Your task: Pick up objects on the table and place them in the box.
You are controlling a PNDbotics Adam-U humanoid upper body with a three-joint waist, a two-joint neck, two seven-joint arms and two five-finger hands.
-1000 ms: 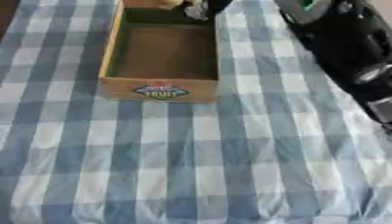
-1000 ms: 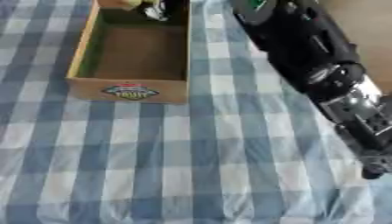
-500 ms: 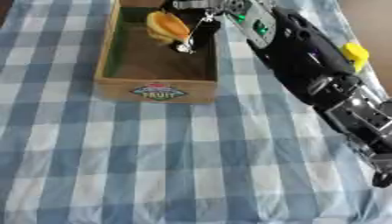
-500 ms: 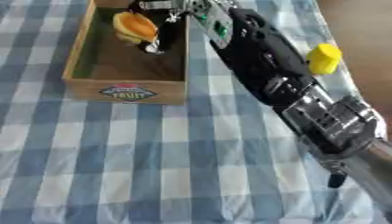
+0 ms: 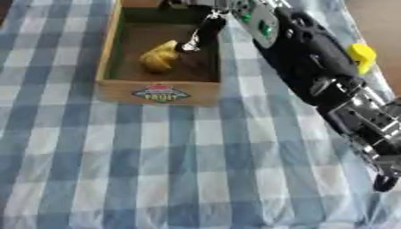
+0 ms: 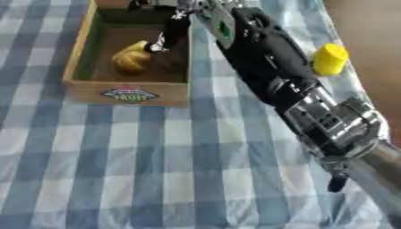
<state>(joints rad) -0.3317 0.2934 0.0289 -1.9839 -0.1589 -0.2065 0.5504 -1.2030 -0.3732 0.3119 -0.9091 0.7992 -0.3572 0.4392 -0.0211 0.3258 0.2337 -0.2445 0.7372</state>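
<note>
The right hand [image 5: 205, 27] is hanging with fingers relaxed, holding nothing, at the box's [image 5: 156, 92] one o'clock, the yellow fruit [image 5: 159, 56] (apparently delivered) lying inside.

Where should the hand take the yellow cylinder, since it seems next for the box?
Judging by its pose, take the yellow cylinder around its round side, coming from above. It seems to stand upright, alone on the cloth right of the arm. The right hand is at the box.

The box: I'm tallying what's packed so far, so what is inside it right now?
Inside the box lies one yellow object. The right hand reaches in beside it and hides the far right corner.
</note>
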